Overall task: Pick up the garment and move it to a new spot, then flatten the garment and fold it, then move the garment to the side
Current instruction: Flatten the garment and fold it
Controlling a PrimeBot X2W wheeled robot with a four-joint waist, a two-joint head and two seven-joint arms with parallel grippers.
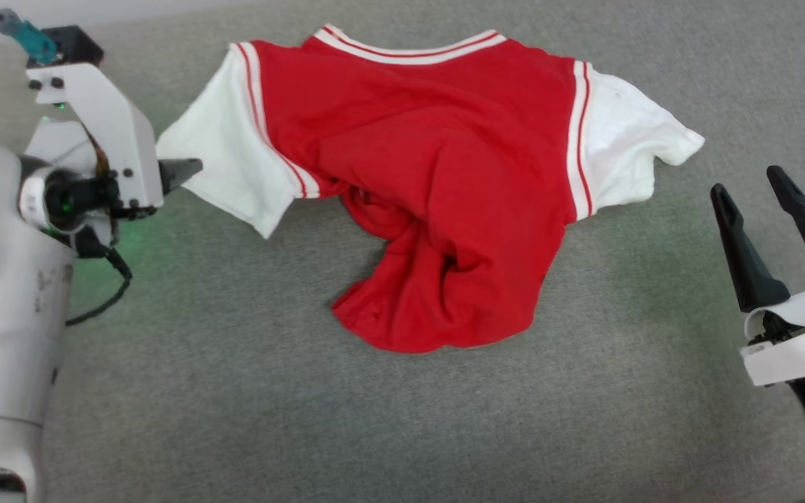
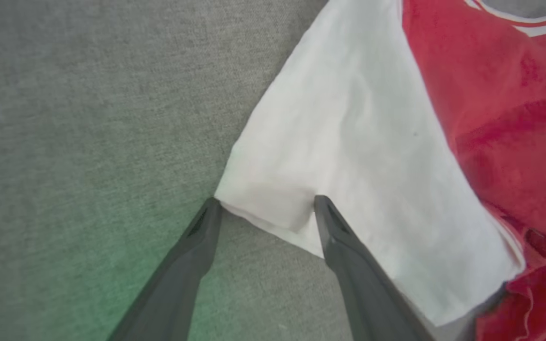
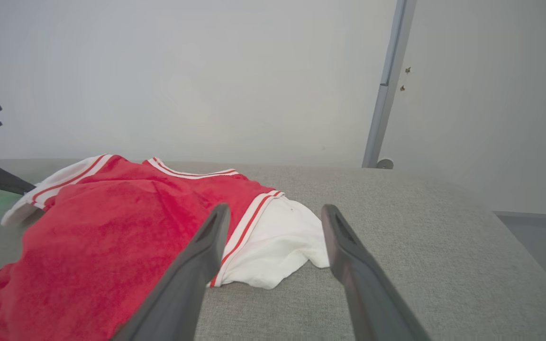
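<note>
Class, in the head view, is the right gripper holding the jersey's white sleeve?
No, the right gripper stands open and apart from the garment, with bare grey surface between them.

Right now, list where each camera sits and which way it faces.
Head view: on the head, facing forward and down at the garment on the grey surface; left hand and right hand at the edges.
Left wrist view: on the left wrist, looking along its open fingers at the white sleeve.
Right wrist view: on the right wrist, low, along its fingers toward a wall.
Shared: the garment.
</note>
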